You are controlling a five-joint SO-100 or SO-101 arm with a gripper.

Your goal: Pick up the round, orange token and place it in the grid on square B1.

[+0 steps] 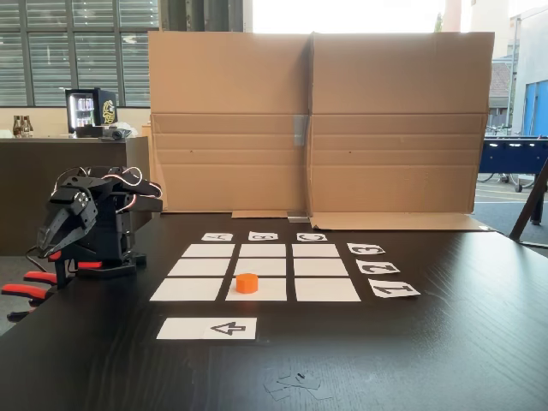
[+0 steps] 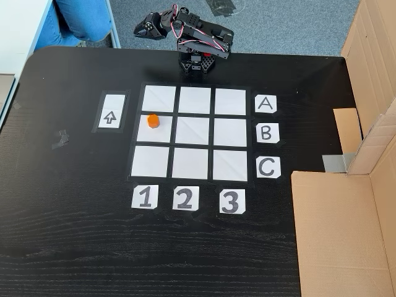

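Gripper (image 1: 51, 246), as I read it from my remote station, is folded back on the parked arm at the left edge of the table (image 1: 445, 342) in a fixed view, its dark fingers drawn down to a narrow point with nothing between them; in the top-down fixed view the same gripper (image 2: 141, 29) overhangs the far table edge, well apart from the grid (image 2: 194, 133), though whether the tips fully meet I cannot tell. Moving outward, the servo base (image 2: 198, 59) stands just beyond the A row. The round, orange token (image 2: 152, 120) rests upright on square B1 (image 2: 162, 129), near that rectangle's corner toward the arrow strip (image 2: 109, 112), in the row of the B card (image 2: 265, 132) and the column of the 1 card (image 2: 144, 198); in the low fixed view the token (image 1: 247, 282) sits in the nearest row's middle cell. I judge the placement essentially done. As an object I expect the token to be light, rigid and unbreakable, its matte plastic offering fair friction; the curved side wall is the place to take hold, fingers closing across the diameter below the flat top, since an off-centre pinch could squirt it sideways over the smooth paper. The cardboard screen (image 1: 317, 120) stands behind the grid.
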